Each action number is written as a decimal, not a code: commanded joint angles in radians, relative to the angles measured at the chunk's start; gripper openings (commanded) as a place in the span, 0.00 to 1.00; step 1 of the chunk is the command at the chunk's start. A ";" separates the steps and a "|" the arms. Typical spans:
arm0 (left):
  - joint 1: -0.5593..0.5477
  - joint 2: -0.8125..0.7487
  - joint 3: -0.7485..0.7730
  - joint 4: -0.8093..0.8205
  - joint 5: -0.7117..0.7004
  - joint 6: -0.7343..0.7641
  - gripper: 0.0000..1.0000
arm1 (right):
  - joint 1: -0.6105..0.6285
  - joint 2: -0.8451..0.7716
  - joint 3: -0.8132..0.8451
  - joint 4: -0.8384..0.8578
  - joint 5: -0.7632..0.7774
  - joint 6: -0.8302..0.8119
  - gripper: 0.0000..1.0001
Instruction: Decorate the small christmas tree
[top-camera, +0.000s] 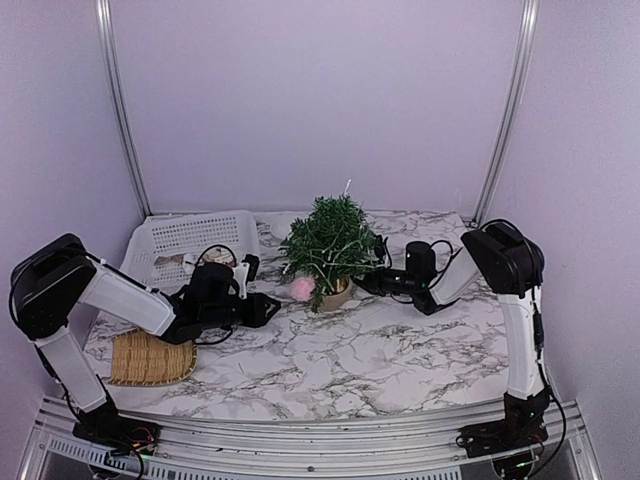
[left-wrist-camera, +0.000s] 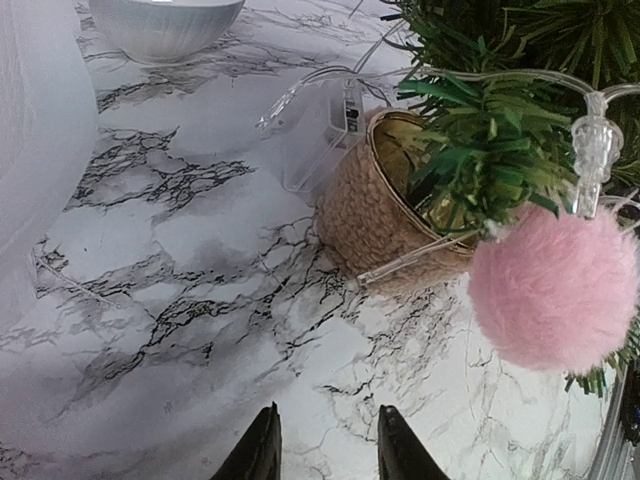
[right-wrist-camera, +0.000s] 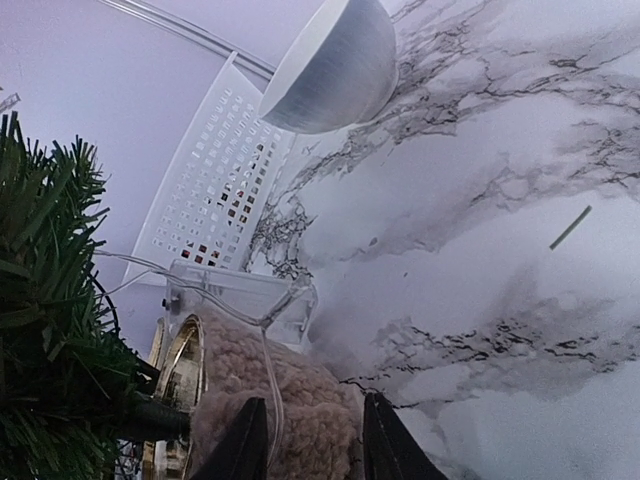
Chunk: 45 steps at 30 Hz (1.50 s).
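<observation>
The small christmas tree stands mid-table in its tan woven pot, with a clear light string over its branches. A pink fluffy pom-pom hangs on its lower left side. My left gripper is open and empty, low over the table just left of the pot, with the pom-pom ahead to its right. My right gripper is closing and right up against the pot's other side. I cannot tell whether it touches. The tree fills that view's left.
A white perforated basket with small items stands back left. A flat woven tray lies front left. A white ribbed bowl sits behind the pot. The string's clear battery box lies against the pot. A loose green needle lies on the marble.
</observation>
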 joint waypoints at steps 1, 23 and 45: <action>-0.002 0.034 0.040 0.027 -0.003 0.011 0.33 | 0.019 -0.035 -0.032 0.065 -0.022 0.016 0.31; 0.064 -0.130 -0.029 0.008 -0.033 0.014 0.33 | 0.063 -0.126 -0.317 0.311 0.051 0.121 0.29; 0.526 0.013 0.528 -0.815 -0.011 0.158 0.47 | -0.009 -0.625 -0.480 -0.221 0.336 -0.205 0.32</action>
